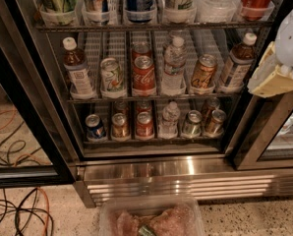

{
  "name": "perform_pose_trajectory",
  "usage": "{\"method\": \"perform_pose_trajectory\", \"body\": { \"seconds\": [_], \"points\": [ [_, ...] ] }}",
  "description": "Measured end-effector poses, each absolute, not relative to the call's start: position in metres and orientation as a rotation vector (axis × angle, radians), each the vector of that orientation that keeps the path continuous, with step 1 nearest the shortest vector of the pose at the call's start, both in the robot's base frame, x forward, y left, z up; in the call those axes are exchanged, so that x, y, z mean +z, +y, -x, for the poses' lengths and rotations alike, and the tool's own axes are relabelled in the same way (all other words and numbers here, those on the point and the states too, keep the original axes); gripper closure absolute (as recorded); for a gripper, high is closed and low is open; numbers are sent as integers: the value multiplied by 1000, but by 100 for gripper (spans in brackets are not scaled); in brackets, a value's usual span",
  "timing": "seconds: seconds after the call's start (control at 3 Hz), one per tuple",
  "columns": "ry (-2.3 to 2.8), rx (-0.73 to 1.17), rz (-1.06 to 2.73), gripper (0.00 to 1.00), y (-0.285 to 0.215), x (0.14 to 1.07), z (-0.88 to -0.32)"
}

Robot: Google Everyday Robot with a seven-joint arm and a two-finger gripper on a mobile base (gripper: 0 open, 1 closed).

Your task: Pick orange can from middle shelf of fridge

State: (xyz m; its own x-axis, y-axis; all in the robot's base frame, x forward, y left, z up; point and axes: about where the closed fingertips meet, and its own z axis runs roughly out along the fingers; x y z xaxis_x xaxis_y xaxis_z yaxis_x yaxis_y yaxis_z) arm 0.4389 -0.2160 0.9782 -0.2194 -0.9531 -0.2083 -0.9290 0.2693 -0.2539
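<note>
While my white-and-yellow gripper (277,73) is hanging at the right edge, its opening impossible to tell, the orange-copper metal can (204,72) is sitting centre-right.

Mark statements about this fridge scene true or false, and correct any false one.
1. The orange can stands on the middle shelf between a clear bottle and a brown bottle. True.
2. The gripper holds the orange can. False: it hangs at the right edge of view, beside the fridge, apart from the can.
3. The red Coca-Cola can touches the orange can. False: the red Coca-Cola can stands one lane beyond the clear bottle.
4. Cables lie on the floor at lower left. True.
</note>
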Motion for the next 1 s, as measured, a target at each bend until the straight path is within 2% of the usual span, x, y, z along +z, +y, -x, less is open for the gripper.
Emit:
{"method": "perform_pose_trajectory", "body": {
  "seconds": [0.33, 0.67, 1.0],
  "points": [
    [2203, -153, 1710, 16, -213, 983, -442],
    [2166, -226, 1686, 0, -211, 997, -447],
    [2166, -226, 1686, 0, -211, 997, -447]
  ]
}}
